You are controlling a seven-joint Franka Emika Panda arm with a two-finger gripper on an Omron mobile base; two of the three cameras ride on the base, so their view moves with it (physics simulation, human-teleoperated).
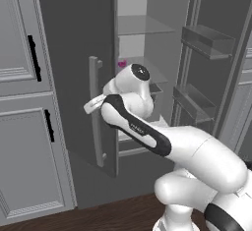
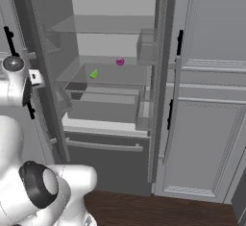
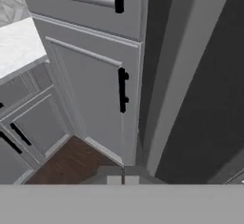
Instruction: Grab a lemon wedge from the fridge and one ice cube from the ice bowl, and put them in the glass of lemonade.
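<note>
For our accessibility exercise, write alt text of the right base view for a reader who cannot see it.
An open dark grey fridge shows glass shelves; a small yellow-green lemon wedge lies on the middle shelf, with a small pink item behind and to its right. The white robot arm rises at the left, and light grey panelled cabinets stand to the right.

The fridge (image 2: 113,37) stands with both doors swung wide, leaving its front open. The left door (image 1: 74,68) and its bar handle (image 1: 94,112) stand just beside the arm. On the middle glass shelf (image 2: 120,73), the lemon wedge (image 2: 94,74) sits toward the left edge, well apart from a small pink item (image 2: 120,62) at the back edge.
</note>
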